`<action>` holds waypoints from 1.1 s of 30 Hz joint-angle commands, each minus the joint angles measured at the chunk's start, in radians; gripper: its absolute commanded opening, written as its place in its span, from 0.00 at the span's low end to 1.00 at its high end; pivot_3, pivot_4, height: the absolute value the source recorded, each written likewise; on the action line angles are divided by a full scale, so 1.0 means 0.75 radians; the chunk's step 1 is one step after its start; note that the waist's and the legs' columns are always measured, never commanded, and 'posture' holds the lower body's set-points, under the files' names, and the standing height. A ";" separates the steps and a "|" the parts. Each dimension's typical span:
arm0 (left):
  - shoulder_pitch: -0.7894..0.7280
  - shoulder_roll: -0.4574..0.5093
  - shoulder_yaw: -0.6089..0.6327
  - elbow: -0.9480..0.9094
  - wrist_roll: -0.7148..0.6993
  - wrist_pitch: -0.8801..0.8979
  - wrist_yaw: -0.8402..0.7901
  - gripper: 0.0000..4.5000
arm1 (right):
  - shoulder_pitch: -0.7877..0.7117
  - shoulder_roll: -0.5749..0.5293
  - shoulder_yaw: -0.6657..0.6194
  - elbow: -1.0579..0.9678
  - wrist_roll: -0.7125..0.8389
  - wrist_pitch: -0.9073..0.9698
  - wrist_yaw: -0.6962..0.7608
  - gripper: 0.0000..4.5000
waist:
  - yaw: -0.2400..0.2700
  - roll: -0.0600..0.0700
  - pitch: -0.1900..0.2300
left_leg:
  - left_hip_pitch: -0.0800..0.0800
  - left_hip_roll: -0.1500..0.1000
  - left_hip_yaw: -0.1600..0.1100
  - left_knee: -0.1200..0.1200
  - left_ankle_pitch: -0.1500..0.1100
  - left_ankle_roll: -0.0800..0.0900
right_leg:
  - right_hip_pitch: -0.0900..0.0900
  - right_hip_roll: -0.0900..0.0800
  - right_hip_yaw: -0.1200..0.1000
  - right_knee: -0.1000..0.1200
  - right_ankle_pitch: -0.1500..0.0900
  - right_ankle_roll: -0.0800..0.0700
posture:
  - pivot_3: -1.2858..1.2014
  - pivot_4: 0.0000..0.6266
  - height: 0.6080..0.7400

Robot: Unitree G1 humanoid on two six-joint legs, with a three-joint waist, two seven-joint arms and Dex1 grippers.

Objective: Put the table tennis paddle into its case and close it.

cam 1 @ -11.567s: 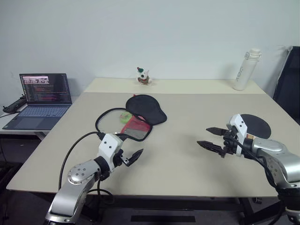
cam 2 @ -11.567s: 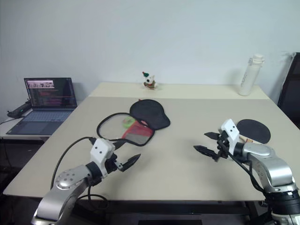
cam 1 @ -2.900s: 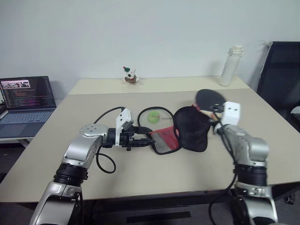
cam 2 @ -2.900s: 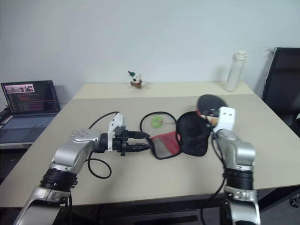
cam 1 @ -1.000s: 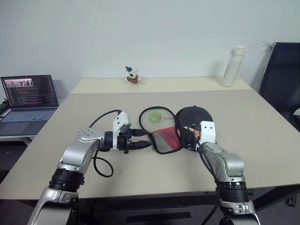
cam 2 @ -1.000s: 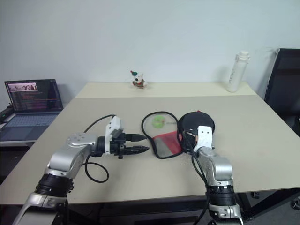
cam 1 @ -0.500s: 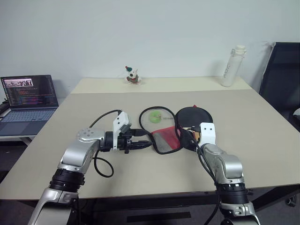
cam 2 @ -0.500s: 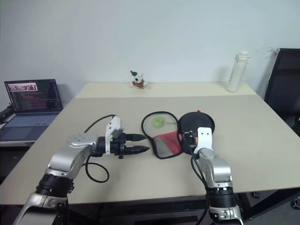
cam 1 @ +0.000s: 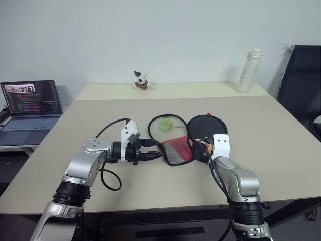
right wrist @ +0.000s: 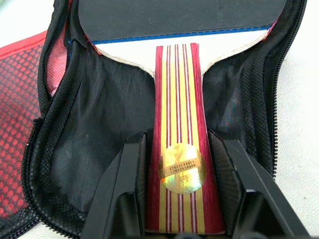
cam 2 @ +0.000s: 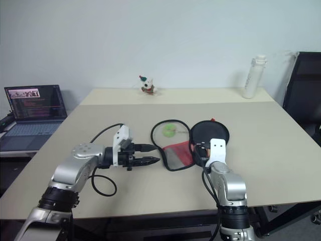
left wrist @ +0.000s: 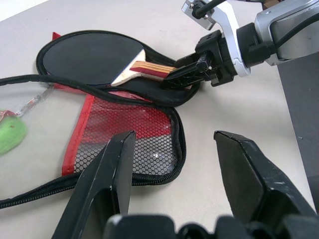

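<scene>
A broad beige table [cam 1: 281, 150] is seen before a plain pale wall. The case [cam 1: 173, 150] is laid open near the table's middle, its red mesh half spread flat and its black half beside it at three o'clock; a green fuzzy tag [cam 1: 164, 125] is seen inside the black piping loop at twelve o'clock of the mesh. The table tennis paddle [left wrist: 92, 57] is lain on the black half, its black face away from the robot and its striped handle toward it. That handle is clasped between the two fingers of the right gripper [right wrist: 175, 172], as shown in the right wrist view. The left gripper [cam 1: 153, 149] is held level just above the table at nine o'clock of the case, its jaws standing apart with nothing between them. A small figurine [cam 1: 141, 81] is placed at the far edge at twelve o'clock, and a white bottle [cam 1: 248, 71] at two o'clock. An open laptop [cam 1: 27, 108] is set on a side surface at ten o'clock, and a dark chair [cam 1: 301, 80] is seen at three o'clock.
</scene>
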 commanded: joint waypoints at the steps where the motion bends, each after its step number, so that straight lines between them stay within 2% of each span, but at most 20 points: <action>1: -0.009 -0.001 0.021 -0.019 -0.015 -0.019 -0.002 0.61 | -0.009 0.024 -0.005 -0.055 0.017 -0.025 0.014 0.52 | 0.000 0.000 0.000 | 0.000 0.000 0.000 0.000 0.000 0.000 | 0.000 0.000 0.000 0.000 0.000 0.000 | 0.52 0.24 1.00; 7: -0.006 -0.003 0.019 -0.011 -0.007 -0.025 0.005 0.61 | -0.025 -0.057 0.084 -0.177 0.019 0.033 0.110 0.97 | 0.000 0.000 0.000 | 0.000 0.000 0.000 0.000 0.000 0.000 | 0.000 0.000 0.000 0.000 0.000 0.000 | 0.52 0.24 1.00; 11: 0.000 -0.002 0.026 0.002 0.009 -0.033 0.030 0.61 | -0.035 -0.248 0.160 -0.429 0.172 0.252 0.358 0.99 | 0.001 0.000 0.000 | 0.000 0.000 0.000 0.000 0.000 0.000 | 0.000 0.000 0.000 0.000 0.000 0.000 | 0.52 0.24 1.00; 14: -0.006 -0.011 0.041 0.052 0.032 -0.073 0.073 0.61 | -0.039 -0.428 0.141 -0.604 0.286 0.324 0.530 0.99 | 0.002 0.000 0.000 | 0.000 0.000 -0.001 0.000 0.000 0.000 | 0.000 0.000 -0.001 -0.001 0.000 0.000 | 0.52 0.24 1.00; 21: -0.056 -0.044 0.030 0.285 0.142 -0.193 0.206 0.61 | -0.086 -0.695 -0.108 -0.697 0.524 0.304 0.823 0.99 | 0.005 -0.001 0.000 | 0.000 0.000 -0.001 0.001 0.000 0.000 | 0.001 0.000 -0.001 -0.002 0.000 0.000 | 0.52 0.24 1.00; 24: -0.088 -0.055 0.020 0.407 0.195 -0.218 0.249 0.47 | -0.094 -0.810 -0.162 -0.694 0.592 0.290 0.908 1.00 | 0.010 -0.002 0.000 | 0.000 0.000 -0.001 0.000 0.000 0.000 | 0.001 0.000 -0.001 -0.002 0.000 0.000 | 0.52 0.24 1.00; 30: -0.203 -0.142 -0.005 0.718 0.286 -0.329 0.329 0.01 | -0.047 -0.944 -0.205 -0.746 0.730 0.225 1.050 1.00 | 0.016 -0.003 0.001 | -0.001 -0.001 0.000 0.000 -0.001 0.000 | 0.001 0.000 -0.001 -0.003 0.000 0.000 | 0.52 0.24 1.00; 33: -0.288 -0.206 -0.008 0.885 0.325 -0.373 0.367 0.01 | -0.006 -1.000 -0.201 -0.756 0.768 0.186 1.097 1.00 | 0.017 -0.004 0.001 | -0.002 -0.001 -0.001 0.001 -0.001 0.000 | 0.001 0.000 -0.002 -0.004 0.000 0.001 | 0.52 0.24 1.00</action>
